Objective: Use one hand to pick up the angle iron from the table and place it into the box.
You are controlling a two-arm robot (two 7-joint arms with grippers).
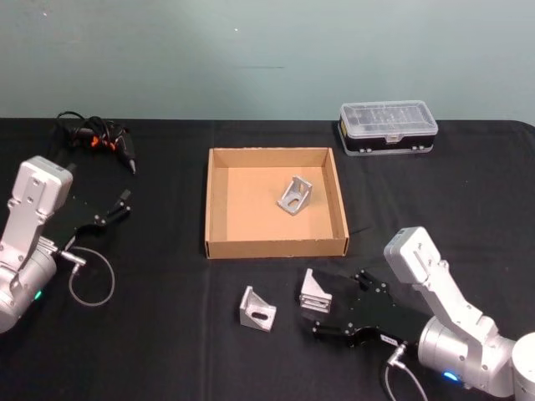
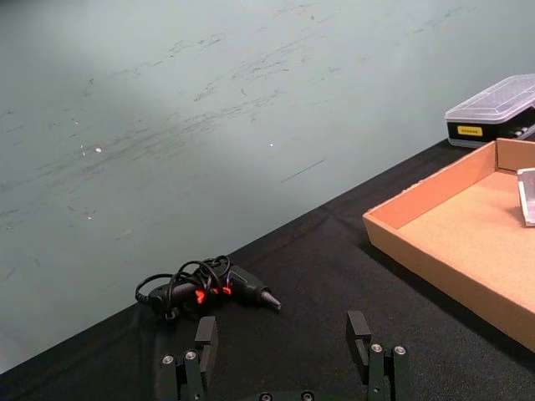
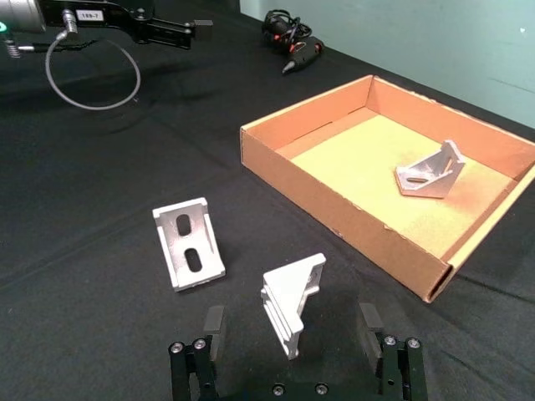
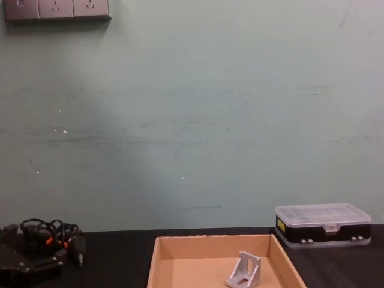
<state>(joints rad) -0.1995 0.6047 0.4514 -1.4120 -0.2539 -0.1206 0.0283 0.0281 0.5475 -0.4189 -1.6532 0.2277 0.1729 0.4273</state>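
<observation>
Closest to me, down at the front right of the table, the right gripper (image 1: 336, 303) lies low over the cloth with its jaws spread wide. They hold nothing. One angle iron (image 1: 315, 292) stands between the two fingers, with a gap on either side, so neither pad touches it.

The black table (image 1: 468, 200) runs the full width under everything. The box (image 1: 276, 247) sits in the middle of it, shallow and tan, just beyond the right gripper. A second angle iron (image 1: 294, 195) already rests on the box floor, towards the far right corner, tipped on one flange.

Behind the box and off to the right, near the wall, is a black case (image 1: 388, 127) with a clear lid, shut.

The left gripper (image 1: 119, 206) is over on the left side, well apart from the box, with its jaws open wide and empty. Beyond it, near the far left edge, lies a black corded tool (image 1: 104, 139) with orange marks, its cable bundled up.

A third angle iron (image 1: 257, 309) sits on the table in front of the box, just to the left of the one between the jaws, slotted face up.
</observation>
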